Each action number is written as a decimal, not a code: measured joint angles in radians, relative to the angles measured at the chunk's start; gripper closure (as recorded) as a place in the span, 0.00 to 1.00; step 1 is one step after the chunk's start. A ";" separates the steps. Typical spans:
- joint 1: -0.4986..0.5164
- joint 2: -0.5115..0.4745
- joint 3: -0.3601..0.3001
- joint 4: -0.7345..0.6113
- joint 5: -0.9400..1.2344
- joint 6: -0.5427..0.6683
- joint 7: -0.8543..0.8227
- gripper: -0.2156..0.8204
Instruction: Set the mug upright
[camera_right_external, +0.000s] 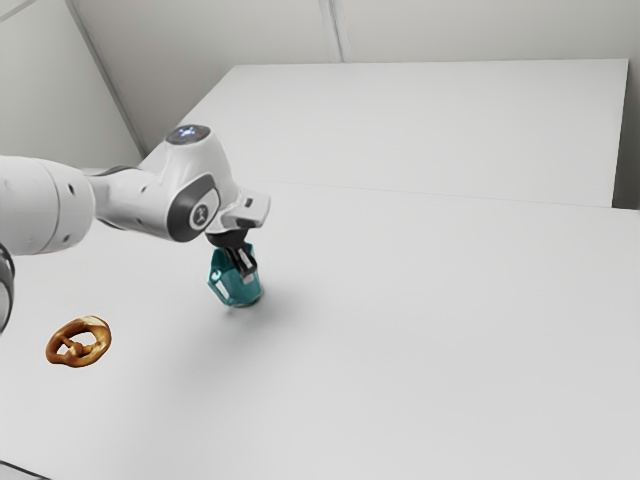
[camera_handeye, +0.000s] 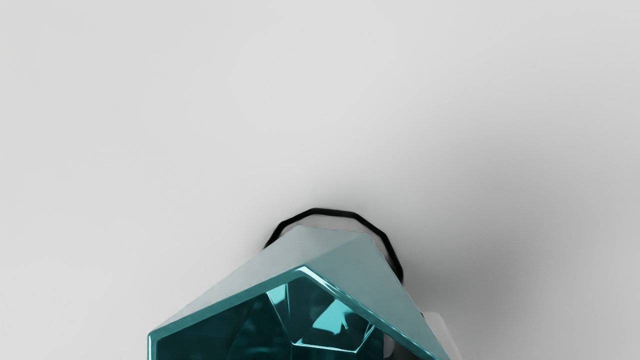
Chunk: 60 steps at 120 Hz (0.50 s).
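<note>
Table: one, white, smooth and matt (camera_right_external: 430, 320), below the gripper.
Arm: one, white glossy shell with rounded joints (camera_right_external: 135, 200), above the gripper.
Gripper: one, black (camera_right_external: 243, 262); if it is apart, together or clamped, I cannot tell.
Mug: one, teal, shiny, with flat angular faces, many-sided mouth and black edge around the base (camera_right_external: 238, 292); at the gripper, mouth upward; exact tilt I cannot tell.
Pretzel: one, brown, baked, looped (camera_right_external: 97, 326), apart from the gripper, toward the exterior view's left.
</note>
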 joint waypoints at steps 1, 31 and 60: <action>0.000 0.001 0.000 0.000 0.000 0.000 -0.001 0.97; -0.005 0.005 0.000 0.000 0.001 0.006 -0.021 0.95; -0.006 0.008 0.000 0.002 -0.004 0.009 -0.027 0.86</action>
